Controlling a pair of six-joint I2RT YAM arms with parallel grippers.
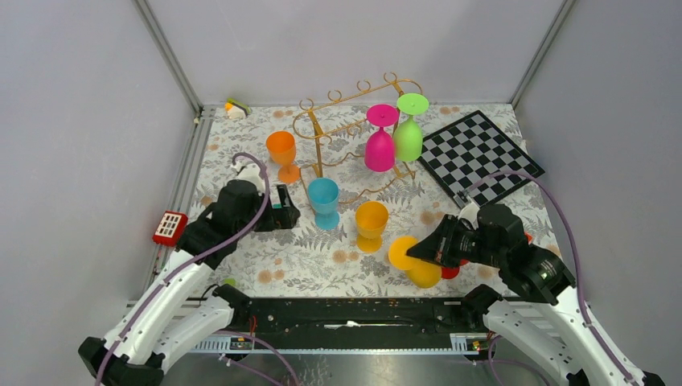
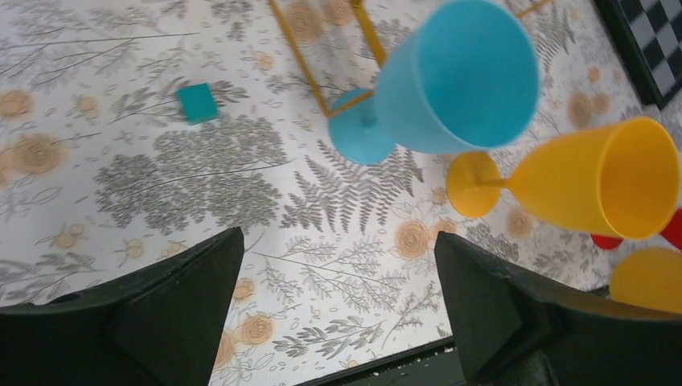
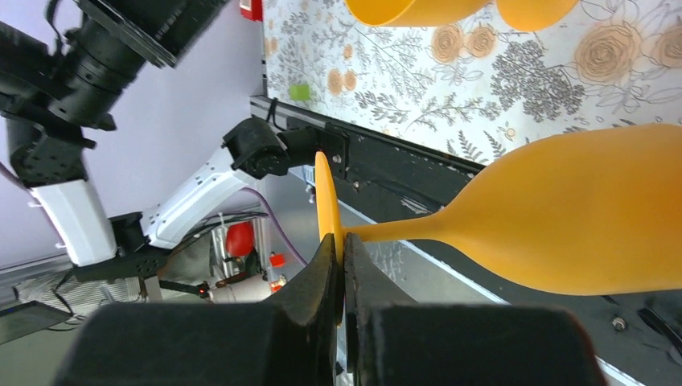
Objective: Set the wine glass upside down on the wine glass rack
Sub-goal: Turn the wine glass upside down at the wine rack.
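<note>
Well, on the floral tabletop (image 1: 322, 269) the gold wine glass rack (image 1: 338, 121) stands far centre, a pink glass (image 1: 380, 149) and green glass (image 1: 408, 138) hanging inverted. Near right, the right gripper (image 3: 339, 249) pinches the yellow wine glass (image 3: 579, 217) by its foot, tipped sideways, presumably for inverting. The left gripper (image 2: 338, 237) gapes empty. No readable writing.

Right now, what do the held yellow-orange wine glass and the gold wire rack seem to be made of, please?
Held yellow-orange wine glass: probably plastic, opaque, smooth satin sheen. Gold wire rack: likely metal, thin bent wire, gold finish.
</note>
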